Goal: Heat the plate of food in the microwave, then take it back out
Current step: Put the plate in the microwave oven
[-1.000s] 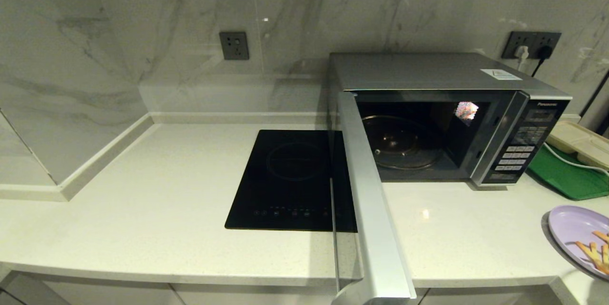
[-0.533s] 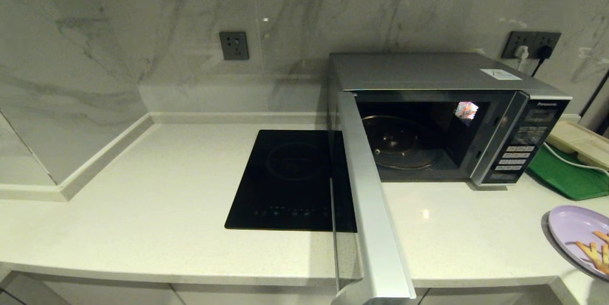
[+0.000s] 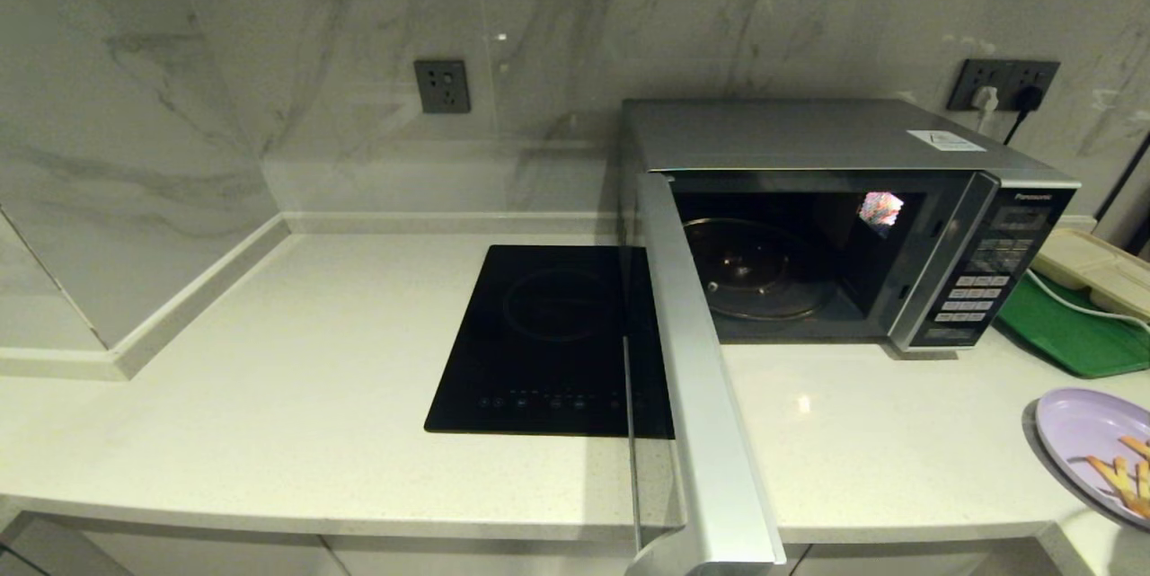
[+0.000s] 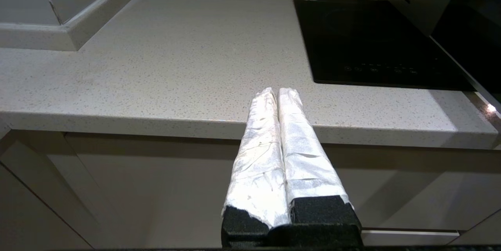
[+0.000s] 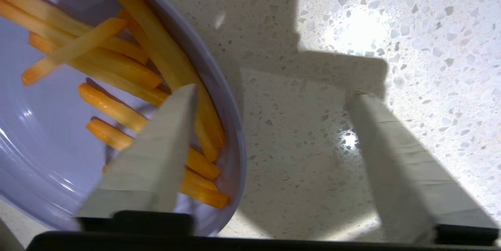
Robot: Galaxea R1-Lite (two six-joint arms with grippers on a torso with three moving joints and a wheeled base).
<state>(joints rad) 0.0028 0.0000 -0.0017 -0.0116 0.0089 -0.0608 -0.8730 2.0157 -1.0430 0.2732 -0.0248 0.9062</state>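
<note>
Plate of food (image 5: 43,121) at the counter's (image 3: 269,432) near right edge, rim between the spread fingers of the right gripper (image 5: 274,98). Left gripper (image 4: 278,91) pressed closed, empty, before the counter front. Farther back, microwave (image 3: 835,145), door (image 3: 696,387) swung wide.

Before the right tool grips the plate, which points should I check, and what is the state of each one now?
1. Microwave door open: ok.
2. Turntable bare, with room for the plate: ok.
3. Right tool open, one finger over the plate of food, the other over the counter, rim between them: ok.
4. Plate of food flat on the counter: ok.
5. Fingers low enough to catch the rim: cannot tell.
6. Left tool shut, parked at the counter's front edge: ok.
</note>
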